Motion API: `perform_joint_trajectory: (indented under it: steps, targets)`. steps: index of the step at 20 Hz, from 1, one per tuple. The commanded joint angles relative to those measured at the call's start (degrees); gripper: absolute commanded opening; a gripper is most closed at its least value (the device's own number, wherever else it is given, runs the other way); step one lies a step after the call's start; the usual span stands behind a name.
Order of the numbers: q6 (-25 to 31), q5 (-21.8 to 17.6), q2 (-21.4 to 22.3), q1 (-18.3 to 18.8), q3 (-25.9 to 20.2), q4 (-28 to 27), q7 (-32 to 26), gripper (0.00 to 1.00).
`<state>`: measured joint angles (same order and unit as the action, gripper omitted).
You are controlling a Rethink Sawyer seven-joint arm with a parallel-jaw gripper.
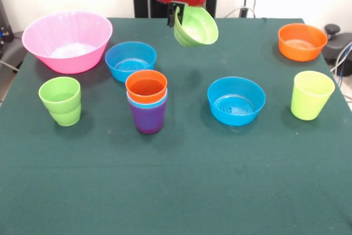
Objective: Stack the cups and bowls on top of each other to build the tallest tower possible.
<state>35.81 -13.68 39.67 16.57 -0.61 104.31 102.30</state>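
Nearest, at frame centre, the tower [147, 103] is three tapered plastic cups: orange in light blue in purple. Upper centre, the end effector [177, 16] grasps the ridged green plastic bowl [196, 26] aloft. Six pieces remain scattered across the desk [176, 191].

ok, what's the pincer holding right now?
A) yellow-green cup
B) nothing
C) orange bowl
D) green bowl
D: the pincer grips the rim of the green bowl, which hangs tilted above the table, while the orange bowl and the yellow-green cup sit on the cloth.
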Motion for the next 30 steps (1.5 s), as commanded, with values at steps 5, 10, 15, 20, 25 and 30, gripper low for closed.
perform_joint_trajectory:
  steps: [5,10,15,20,25,30]
  targets:
    - [6.8,2.0,-1.1,6.0,-10.9,-7.0,-6.0,0.00]
    - [4.9,1.8,-0.5,11.2,-14.7,-4.0,-8.5,0.00]
    - [7.6,2.5,-4.6,16.3,-19.4,-6.6,-10.2,0.00]
    - [11.2,2.6,-9.0,19.0,-22.4,-10.8,-10.8,0.00]
    - [14.7,2.5,-11.3,20.5,-24.5,-14.1,-10.9,0.00]
    - [16.5,2.8,-11.5,22.7,-26.5,-13.4,-10.4,0.00]
